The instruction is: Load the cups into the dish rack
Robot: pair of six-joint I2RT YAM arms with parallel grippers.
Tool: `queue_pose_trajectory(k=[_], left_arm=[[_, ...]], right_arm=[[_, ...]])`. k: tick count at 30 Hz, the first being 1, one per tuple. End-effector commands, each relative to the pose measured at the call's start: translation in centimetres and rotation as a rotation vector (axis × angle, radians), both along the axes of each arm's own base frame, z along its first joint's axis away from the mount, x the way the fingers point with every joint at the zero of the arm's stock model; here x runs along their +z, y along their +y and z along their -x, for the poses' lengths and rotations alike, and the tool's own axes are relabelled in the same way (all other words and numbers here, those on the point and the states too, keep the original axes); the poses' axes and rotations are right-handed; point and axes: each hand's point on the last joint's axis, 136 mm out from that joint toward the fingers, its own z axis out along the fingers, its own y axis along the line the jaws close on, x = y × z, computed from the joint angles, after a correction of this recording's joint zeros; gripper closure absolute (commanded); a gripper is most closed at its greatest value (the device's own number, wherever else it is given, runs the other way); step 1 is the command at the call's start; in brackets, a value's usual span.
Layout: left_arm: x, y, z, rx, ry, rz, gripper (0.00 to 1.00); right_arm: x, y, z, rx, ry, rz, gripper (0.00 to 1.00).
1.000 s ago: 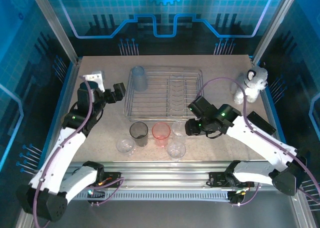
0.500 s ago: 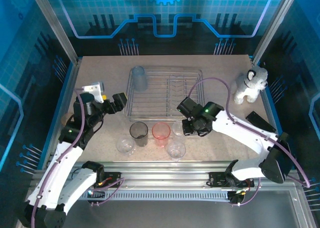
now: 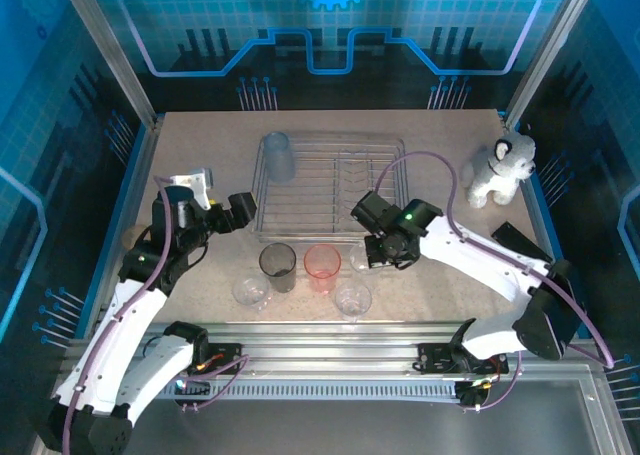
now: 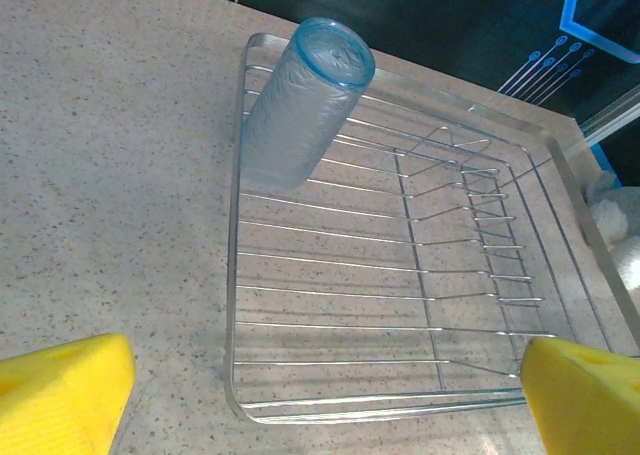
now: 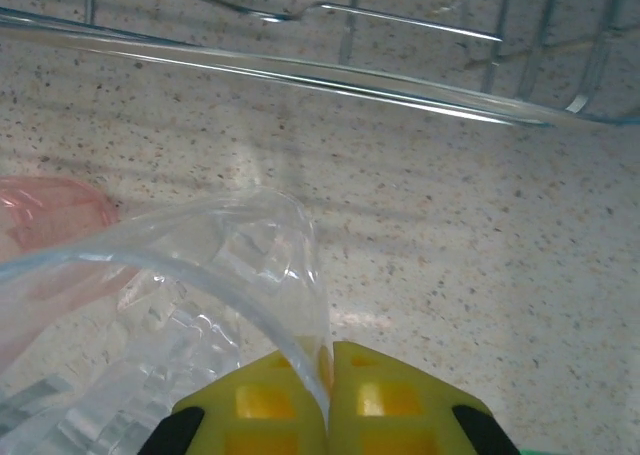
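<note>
Left jaws standing apart, I'm fearing the right jaws' pinch on the thin rim of the clear plastic tumbler (image 5: 200, 275) slipping, tipping it onto the red-pink translucent tumbler (image 3: 322, 263) just left.

Cup (image 3: 277, 156) in far-left corner of dish rack (image 3: 320, 201), other cups (image 3: 322, 264) before it, toy (image 3: 500, 170) at right.

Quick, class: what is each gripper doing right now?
Left gripper: open, holding nothing.
Right gripper: shut on the clear cup at its rim.
</note>
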Motion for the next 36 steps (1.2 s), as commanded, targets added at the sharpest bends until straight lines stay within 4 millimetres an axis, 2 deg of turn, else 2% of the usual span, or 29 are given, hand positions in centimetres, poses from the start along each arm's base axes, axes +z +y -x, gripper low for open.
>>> queue_pose_trajectory(k=[1,7,10,13,16,20,22,25,28,36], left_arm=[[2.1,-1.0,0.2,-0.046,-0.024,0.066,0.01],[5.6,-4.3,0.7,-0.225,-0.083,0.171,0.01],[8.0,-6.4,1.2,-0.349,-0.144,0.262,0.01],[10.5,-8.7,1.9,-0.493,-0.196,0.372,0.01],[12.0,-10.6,2.3,-0.609,-0.212,0.454,0.01],[12.3,-13.2,2.9,-0.730,-0.200,0.459,0.01],[12.6,-14.7,3.5,-0.807,-0.195,0.461,0.01],[13.1,-16.7,4.6,-0.912,-0.198,0.467,0.01],[13.7,-17.7,5.1,-0.971,-0.205,0.496,0.01],[14.5,-18.4,4.2,-0.983,-0.222,0.547,0.01]], right_arm=[[2.2,-3.3,1.0,-0.059,-0.038,0.019,1.00],[7.2,-7.8,2.4,-0.126,-0.153,-0.106,1.00],[10.6,-9.0,2.4,-0.139,-0.247,-0.232,1.00],[14.7,-8.0,1.3,-0.091,-0.369,-0.438,1.00],[18.9,-5.4,0.2,0.007,-0.444,-0.674,1.00],[23.7,-2.2,-0.7,0.145,-0.507,-0.918,1.00],[25.1,-1.0,-1.1,0.187,-0.515,-1.023,1.00],[26.8,0.3,-1.5,0.238,-0.519,-1.156,1.00],[27.6,1.2,-1.6,0.271,-0.516,-1.222,1.00],[28.3,4.1,-0.9,0.361,-0.465,-1.285,1.00]])
